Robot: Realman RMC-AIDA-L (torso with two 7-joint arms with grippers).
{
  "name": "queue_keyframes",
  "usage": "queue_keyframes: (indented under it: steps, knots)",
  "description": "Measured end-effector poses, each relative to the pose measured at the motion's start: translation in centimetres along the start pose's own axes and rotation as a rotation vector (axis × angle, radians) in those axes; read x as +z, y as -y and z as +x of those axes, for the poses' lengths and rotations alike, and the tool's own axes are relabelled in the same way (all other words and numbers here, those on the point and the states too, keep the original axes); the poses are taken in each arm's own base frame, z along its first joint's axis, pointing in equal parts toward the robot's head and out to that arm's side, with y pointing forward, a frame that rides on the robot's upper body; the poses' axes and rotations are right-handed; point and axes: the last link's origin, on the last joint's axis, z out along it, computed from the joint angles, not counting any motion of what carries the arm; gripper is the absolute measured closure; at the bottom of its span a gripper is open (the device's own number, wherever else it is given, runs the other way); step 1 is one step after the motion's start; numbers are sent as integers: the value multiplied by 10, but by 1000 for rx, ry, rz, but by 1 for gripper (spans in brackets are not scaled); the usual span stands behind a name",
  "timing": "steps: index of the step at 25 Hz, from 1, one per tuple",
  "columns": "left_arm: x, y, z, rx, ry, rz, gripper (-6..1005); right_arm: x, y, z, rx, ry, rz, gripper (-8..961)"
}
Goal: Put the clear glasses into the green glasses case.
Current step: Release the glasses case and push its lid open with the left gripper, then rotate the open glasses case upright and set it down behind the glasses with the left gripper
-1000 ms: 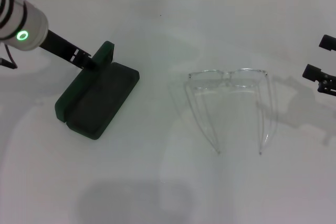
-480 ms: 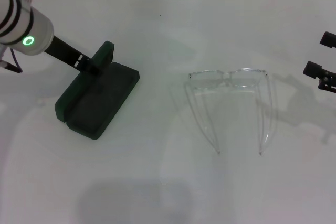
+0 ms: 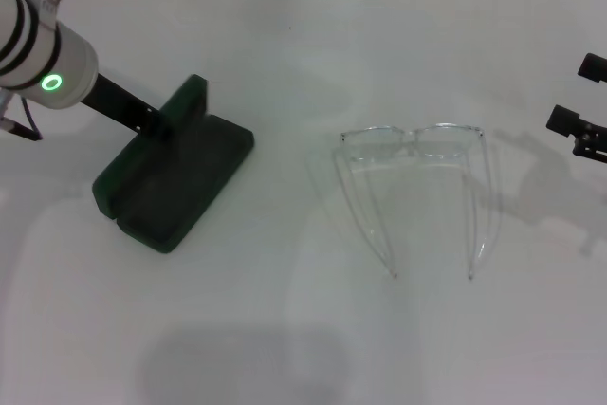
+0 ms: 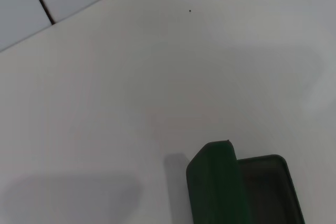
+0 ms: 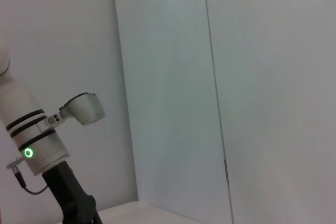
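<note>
At the left of the white table (image 3: pixel 285 329), the left gripper (image 3: pixel 156 123) reaches down from its white arm with the green light ring and meets the raised lid of the one dark green rectangular hard glasses case (image 3: pixel 171 182); its black fingers sit right at the lid's edge, but whether they are apart or pinched on the lid cannot be told. The case stands open, lid upright along its far side and the dark tray lying flat toward the camera; the left wrist view shows the same lid (image 4: pixel 215 182) on edge with the dark interior beside it. Well apart from the case, toward the right of the table, lies the single pair of clear, colourless plastic glasses (image 3: pixel 417 187), front bar away from the robot and both long thin arms unfolded toward it, touched by nothing. At the far right edge, the right gripper (image 3: pixel 580 106) hangs above the table near the glasses with its two dark fingers spread apart, holding nothing.
</note>
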Motion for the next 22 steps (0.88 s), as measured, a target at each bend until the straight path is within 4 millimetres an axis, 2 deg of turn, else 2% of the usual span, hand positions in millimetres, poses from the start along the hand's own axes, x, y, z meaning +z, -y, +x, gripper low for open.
queue_keyframes:
  steps: [7, 13, 17, 22]
  knots:
    - [-1, -5, 2, 25, -22, -37, 786, -3, -1, 2, 8, 0, 9, 64]
    - [-8, -13, 7, 96, -114, -136, 793, -7, -3, 5, 21, 1, 21, 64]
    - [-19, -20, 6, 229, -183, -197, 793, -11, -3, 6, 24, 8, 36, 64]
    - [-32, -29, 5, 441, -188, -207, 792, -16, -2, 5, 24, 28, 63, 64]
